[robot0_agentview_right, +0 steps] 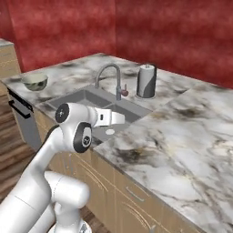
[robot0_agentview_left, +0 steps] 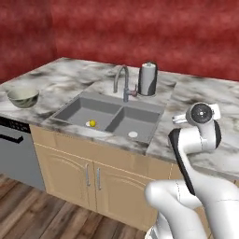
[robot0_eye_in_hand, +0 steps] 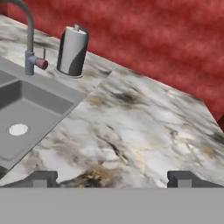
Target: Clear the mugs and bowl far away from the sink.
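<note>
The pale cream-green bowl (robot0_agentview_left: 22,97) (robot0_agentview_right: 35,82) stands on the marble counter far left of the grey two-basin sink (robot0_agentview_left: 109,116) (robot0_agentview_right: 86,101) (robot0_eye_in_hand: 22,113). The mugs are out of view. My gripper (robot0_eye_in_hand: 113,179) is open with nothing between its fingertips (robot0_eye_in_hand: 41,178). It hovers well above the counter just right of the sink's right basin, near the front edge, and points across the bare marble. The hand (robot0_agentview_right: 113,118) sticks out from the white wrist.
A curved faucet (robot0_agentview_left: 122,81) (robot0_eye_in_hand: 29,39) rises behind the sink, with a paper towel roll (robot0_agentview_left: 148,79) (robot0_eye_in_hand: 72,50) to its right. A small yellow thing (robot0_agentview_left: 92,123) lies in the left basin. A dishwasher front (robot0_agentview_left: 14,149) sits under the bowl. Red walls close the counter's back.
</note>
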